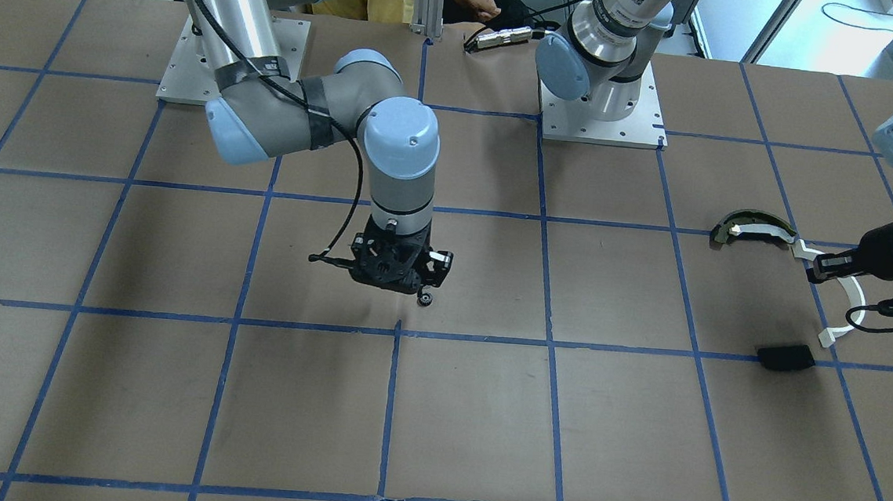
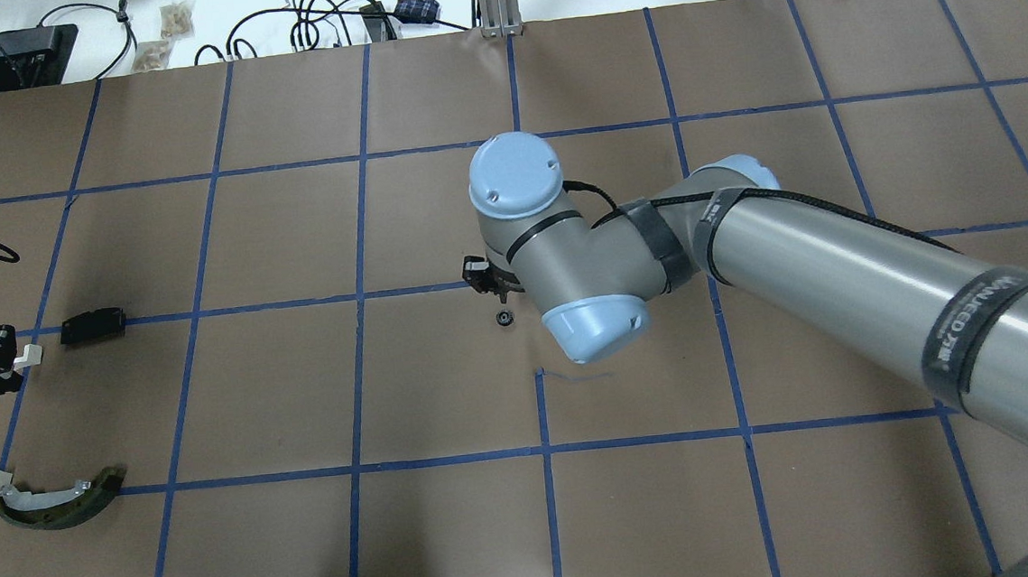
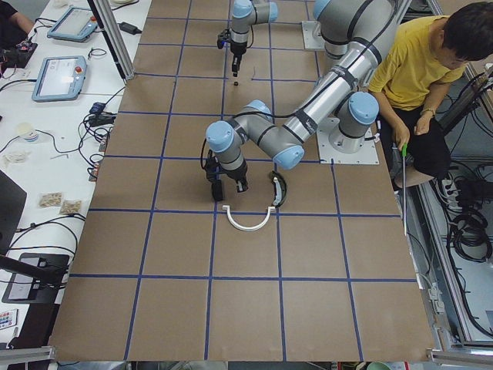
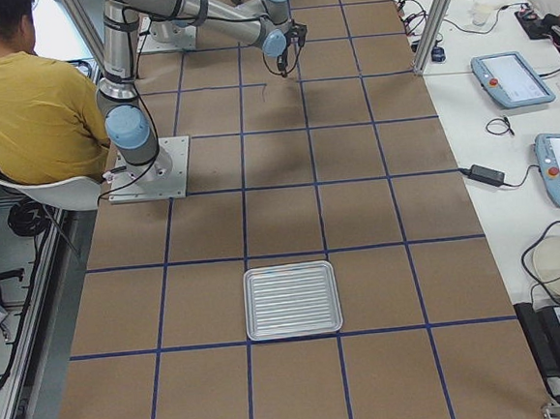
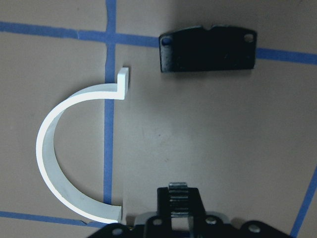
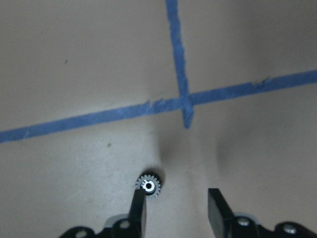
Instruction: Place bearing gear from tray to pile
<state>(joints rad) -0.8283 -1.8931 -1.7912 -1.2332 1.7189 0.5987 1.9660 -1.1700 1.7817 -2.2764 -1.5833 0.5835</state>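
Note:
The bearing gear [image 6: 148,186], small, dark and toothed, sits on the brown paper mid-table, also in the front view [image 1: 426,301] and the overhead view [image 2: 504,317]. My right gripper [image 6: 176,191] is open right over it. Neither finger [image 6: 139,208] touches the gear. The pile lies far off: a white arc [image 1: 852,298], a dark curved shoe [image 1: 751,225] and a black plate [image 1: 785,357]. My left gripper [image 1: 813,270] hovers over the arc [image 5: 47,163] and looks shut. The grey ribbed tray [image 4: 252,304] shows only in the exterior right view.
A person in a yellow shirt [image 3: 412,65] sits behind the arm bases. Blue tape lines [image 1: 392,404] grid the brown table. Tablets and cables [image 4: 512,80] lie on a side bench.

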